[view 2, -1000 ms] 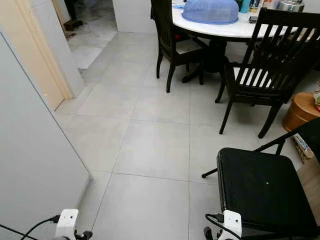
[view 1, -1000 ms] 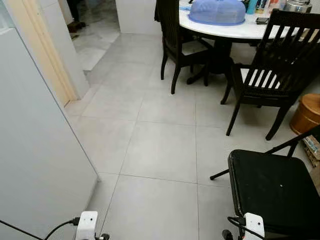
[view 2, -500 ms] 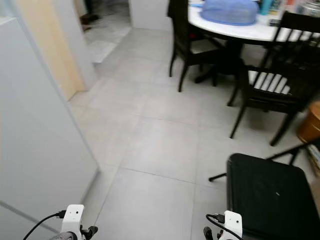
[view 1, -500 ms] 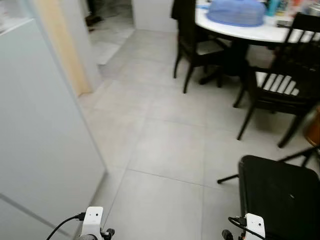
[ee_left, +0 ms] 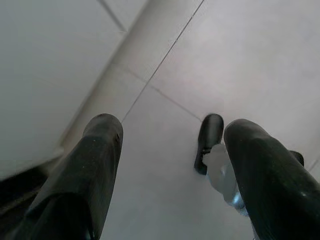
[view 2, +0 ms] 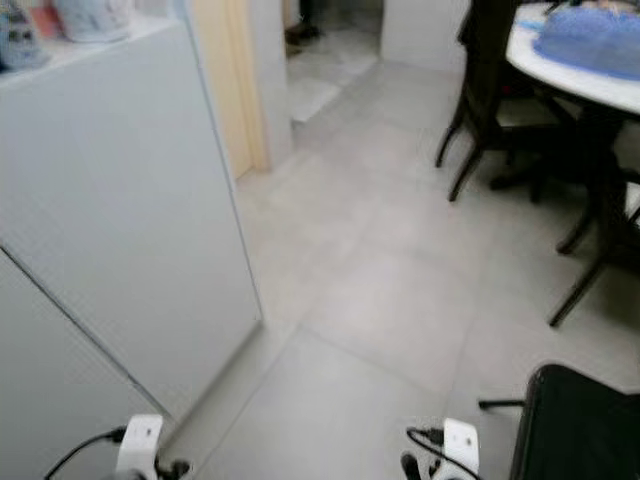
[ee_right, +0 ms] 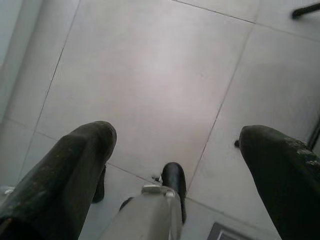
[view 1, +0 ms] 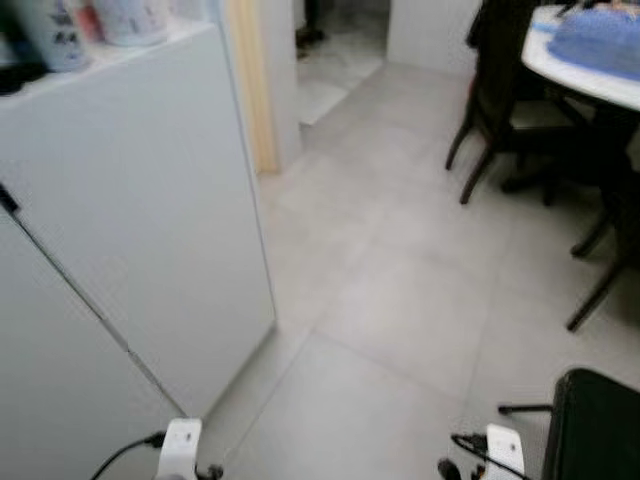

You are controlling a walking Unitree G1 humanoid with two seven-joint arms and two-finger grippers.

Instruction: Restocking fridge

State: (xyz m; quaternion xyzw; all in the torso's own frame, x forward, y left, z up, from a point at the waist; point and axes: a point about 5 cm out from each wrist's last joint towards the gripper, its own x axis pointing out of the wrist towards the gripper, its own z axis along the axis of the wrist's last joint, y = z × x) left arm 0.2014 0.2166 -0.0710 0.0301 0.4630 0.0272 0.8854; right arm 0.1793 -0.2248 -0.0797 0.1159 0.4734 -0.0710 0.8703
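Flanking grey floor [view 1: 400,300]: cabinet [view 1: 130,210], chairs [view 1: 495,95]

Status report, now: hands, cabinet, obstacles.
Left hand and right hand open, empty, hanging over floor tiles. White cabinet at left, doors shut. Black chair at right.

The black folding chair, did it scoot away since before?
No. The black folding chair sits on the same floor tiles, beside the dining table. The whole picture slid right together, so the camera turned left toward the white cabinet.
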